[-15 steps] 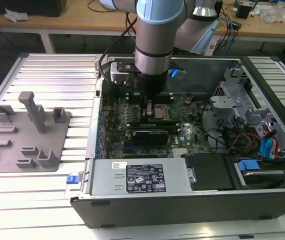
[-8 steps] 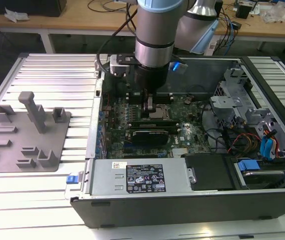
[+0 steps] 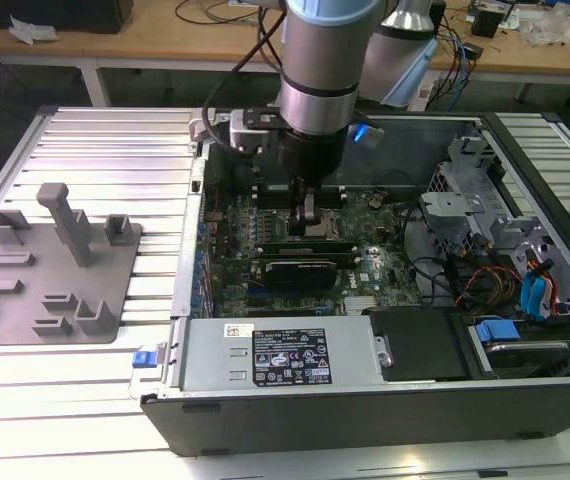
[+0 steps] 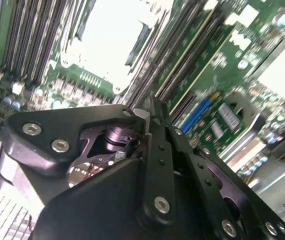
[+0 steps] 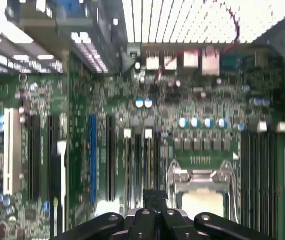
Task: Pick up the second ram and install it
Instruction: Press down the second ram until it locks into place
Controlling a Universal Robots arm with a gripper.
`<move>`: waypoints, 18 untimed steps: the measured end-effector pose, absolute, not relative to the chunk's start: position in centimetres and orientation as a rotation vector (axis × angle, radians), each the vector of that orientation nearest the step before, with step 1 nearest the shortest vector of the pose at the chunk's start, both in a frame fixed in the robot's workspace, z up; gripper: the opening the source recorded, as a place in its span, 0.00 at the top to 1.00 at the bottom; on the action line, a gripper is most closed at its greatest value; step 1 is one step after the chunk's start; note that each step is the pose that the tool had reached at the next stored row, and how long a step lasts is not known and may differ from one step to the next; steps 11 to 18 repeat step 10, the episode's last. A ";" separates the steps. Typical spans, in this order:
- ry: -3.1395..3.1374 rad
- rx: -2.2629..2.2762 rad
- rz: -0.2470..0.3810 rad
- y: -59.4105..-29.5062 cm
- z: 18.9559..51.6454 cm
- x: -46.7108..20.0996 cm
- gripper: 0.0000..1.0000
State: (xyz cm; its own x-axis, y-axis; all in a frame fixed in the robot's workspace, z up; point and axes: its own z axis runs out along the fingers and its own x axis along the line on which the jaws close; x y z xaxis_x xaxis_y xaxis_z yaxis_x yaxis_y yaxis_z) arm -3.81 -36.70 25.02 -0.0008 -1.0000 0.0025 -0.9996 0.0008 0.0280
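Here we see the end effector [image 3: 308, 215] lowered inside the open computer case [image 3: 365, 400], directly over the motherboard [image 3: 265, 235], its fingers [image 4: 157, 145] drawn together. In the exterior view, a thin green stick we take for the second ram [image 3: 310, 243] lies below them among the black memory slots [image 5: 137, 160]; whether it is clamped we cannot tell.

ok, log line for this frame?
gripper: down inside open case | over memory slots beside processor socket | second ram: hold unclear
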 end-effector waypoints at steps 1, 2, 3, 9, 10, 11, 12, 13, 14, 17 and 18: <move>-2.207 2.205 -0.028 -36.7 25.0 -3.1 0.92; -2.207 2.205 -0.028 -36.7 25.0 -2.7 0.92; -2.207 2.205 -0.028 -36.7 25.0 -2.4 0.92; -2.207 2.205 -0.028 -36.7 25.0 -2.2 0.92; -2.207 2.205 -0.028 -36.7 25.0 -2.2 0.92; -2.207 2.205 -0.028 -36.7 25.0 -2.2 0.92; -2.207 2.205 -0.028 -36.7 25.0 -2.2 0.92; -2.207 2.205 -0.028 -36.7 25.0 -2.2 0.92; -2.207 2.205 -0.028 -36.7 25.0 -2.2 0.92; -2.207 2.205 -0.028 -36.7 25.0 -2.2 0.92; -2.207 2.205 -0.028 -36.7 25.0 -2.2 0.92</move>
